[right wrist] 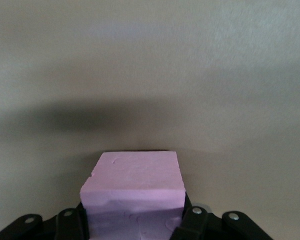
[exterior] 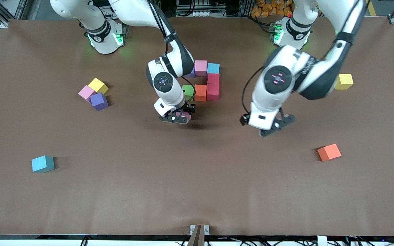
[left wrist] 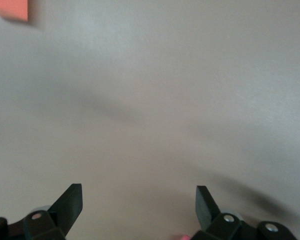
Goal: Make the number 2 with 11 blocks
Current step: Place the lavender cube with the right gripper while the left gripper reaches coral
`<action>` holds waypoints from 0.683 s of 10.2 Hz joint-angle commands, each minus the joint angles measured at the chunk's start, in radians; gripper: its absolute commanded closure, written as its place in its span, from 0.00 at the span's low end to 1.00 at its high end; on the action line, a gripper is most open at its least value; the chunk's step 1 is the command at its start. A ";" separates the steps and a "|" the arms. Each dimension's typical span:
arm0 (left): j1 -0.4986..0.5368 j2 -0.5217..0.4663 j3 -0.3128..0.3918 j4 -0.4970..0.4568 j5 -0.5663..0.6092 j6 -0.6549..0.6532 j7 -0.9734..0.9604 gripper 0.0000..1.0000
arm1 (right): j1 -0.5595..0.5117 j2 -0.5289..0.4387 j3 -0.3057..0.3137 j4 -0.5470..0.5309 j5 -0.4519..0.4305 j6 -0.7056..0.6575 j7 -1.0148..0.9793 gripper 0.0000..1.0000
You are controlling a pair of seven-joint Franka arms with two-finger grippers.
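Right gripper (exterior: 180, 117) is up over bare table just at 6 o'clock of the green cube (exterior: 187, 91), fingers clenched on a pink block (right wrist: 135, 192) whose top face fills the space between the pads in the right wrist view. Left gripper (exterior: 275, 127) hangs over bare table (exterior: 197, 191) toward the left arm's end, fingers released and spread wide with nothing between them; the orange block (exterior: 329, 152) lies at roughly 4 o'clock of it, well apart, and its corner shows in the left wrist view. The partial number 2 (exterior: 205, 82) sits mid-table near the bases: a pink cube (exterior: 200, 67) touching a light blue cube (exterior: 213, 68), with a purple cube mostly hidden by the right arm next to the pink one; two red cubes (exterior: 213, 87) stacked in a column at 6 o'clock of the light blue one; then an orange cube (exterior: 200, 92) and the green cube in a row. Loose toward the right arm's end: a cluster of a pink (exterior: 86, 92), a yellow (exterior: 98, 85) and a purple cube (exterior: 99, 101), touching, and a light blue block (exterior: 42, 164) alone at about 7 o'clock of them. Another yellow cube (exterior: 343, 81) lies toward the left arm's end, partly covered by the left arm.
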 commanded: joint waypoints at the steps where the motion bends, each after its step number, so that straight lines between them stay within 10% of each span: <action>1: 0.088 0.010 -0.007 -0.009 -0.002 -0.005 0.207 0.00 | -0.022 -0.006 0.037 -0.005 -0.008 -0.012 0.030 0.75; 7: 0.303 0.101 -0.006 0.023 0.097 0.027 0.554 0.00 | -0.018 -0.017 0.056 -0.022 -0.024 -0.066 0.051 0.76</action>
